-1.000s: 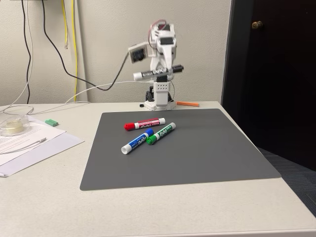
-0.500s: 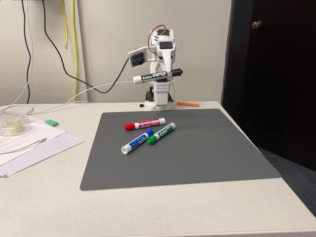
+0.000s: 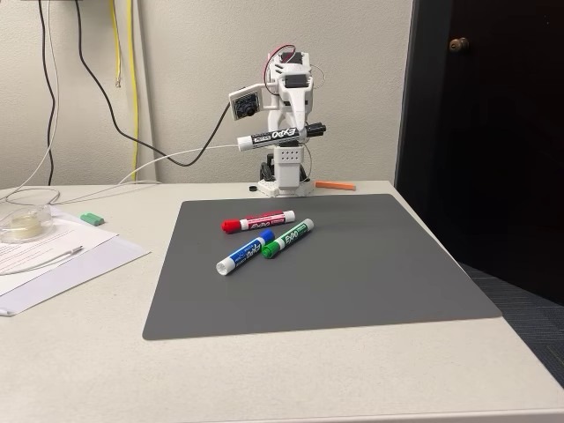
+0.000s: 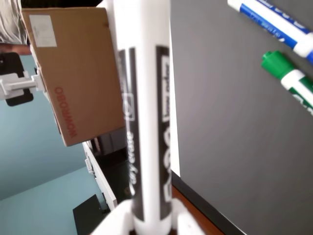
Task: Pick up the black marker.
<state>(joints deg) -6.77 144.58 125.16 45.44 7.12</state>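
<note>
Fixed view: the gripper (image 3: 300, 132) is clamped on the black marker (image 3: 280, 135), held level above the arm's base. Red (image 3: 257, 220), blue (image 3: 243, 253) and green (image 3: 288, 238) markers lie on the grey mat (image 3: 370, 273). Wrist view blurs the barrel, label seemingly unreadable.

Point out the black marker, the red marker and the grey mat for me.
black marker (image 3: 275, 135): fixed view, label band, held off the table.
red marker (image 3: 259, 220): fixed view, mid-barrel.
grey mat (image 3: 379, 273): fixed view, bare right part.
</note>
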